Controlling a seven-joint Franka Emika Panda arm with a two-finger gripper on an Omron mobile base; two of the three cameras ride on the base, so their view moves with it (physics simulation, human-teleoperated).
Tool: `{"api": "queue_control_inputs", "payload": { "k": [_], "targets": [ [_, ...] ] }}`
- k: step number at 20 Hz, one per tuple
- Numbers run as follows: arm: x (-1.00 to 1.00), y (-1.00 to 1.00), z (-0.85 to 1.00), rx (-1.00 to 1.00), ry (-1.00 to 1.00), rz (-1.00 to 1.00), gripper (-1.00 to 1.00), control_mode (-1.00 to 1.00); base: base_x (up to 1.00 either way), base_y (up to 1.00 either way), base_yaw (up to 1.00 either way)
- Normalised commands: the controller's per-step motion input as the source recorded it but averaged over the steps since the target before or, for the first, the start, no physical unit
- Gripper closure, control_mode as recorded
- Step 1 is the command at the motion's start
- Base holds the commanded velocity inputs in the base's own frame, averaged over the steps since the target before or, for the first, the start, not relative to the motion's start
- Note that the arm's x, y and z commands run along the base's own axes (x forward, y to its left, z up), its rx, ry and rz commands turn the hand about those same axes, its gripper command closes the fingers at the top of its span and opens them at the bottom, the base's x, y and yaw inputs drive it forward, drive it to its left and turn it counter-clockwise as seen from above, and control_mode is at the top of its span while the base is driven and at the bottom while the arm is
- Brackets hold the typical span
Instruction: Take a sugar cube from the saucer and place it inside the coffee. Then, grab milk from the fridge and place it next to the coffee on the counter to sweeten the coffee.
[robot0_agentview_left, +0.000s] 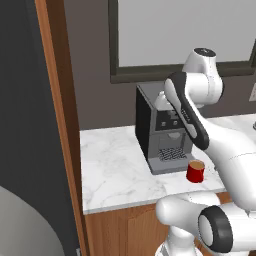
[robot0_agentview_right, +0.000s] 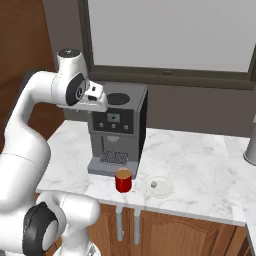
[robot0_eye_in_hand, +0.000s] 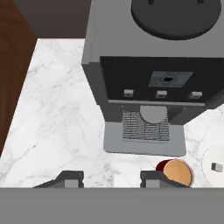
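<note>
One sugar cube (robot0_agentview_right: 154, 184) lies on the saucer (robot0_agentview_right: 166, 191) just right of the coffee (robot0_agentview_right: 123, 180); we judge that our gripper (robot0_eye_in_hand: 111, 178), fingers parted and empty above the coffee machine (robot0_agentview_right: 120, 127), could knock the cup when descending.

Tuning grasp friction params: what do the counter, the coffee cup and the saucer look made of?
Counter: polished marble by the look, white with grey veining, over brown wood-grain cabinets. Coffee cup: smooth, glossy red, plastic or glazed ceramic; the render leaves it open. Saucer: plain glossy white, probably glazed ceramic, carrying a small pale sugar cube.
</note>
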Motion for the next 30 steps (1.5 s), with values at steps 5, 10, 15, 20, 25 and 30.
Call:
{"api": "queue_control_inputs", "payload": {
  "k": [5,10,15,20,25,30],
  "targets": [
    [-0.38,-0.16,-0.21,0.0,-0.06,0.0,-1.0,-1.0,0.0,0.0,0.0],
    [-0.91,-0.93,-0.44,0.06,-0.07,-0.02,-1.0,-1.0,0.0,0.0,0.0],
    [-0.16,-1.0,-0.57,0.11,0.0,0.0,-1.0,-1.0,0.0,0.0,0.0],
    [0.06,-0.98,-0.52,0.0,0.09,-0.01,-1.0,-1.0,0.0,0.0,0.0],
    [0.17,-0.94,-0.2,0.02,0.14,-0.01,-1.0,-1.0,0.0,0.0,0.0],
    [-0.01,-0.46,-0.51,-0.01,0.23,-0.03,-1.0,-1.0,0.0,0.0,0.0]
  ]
}}
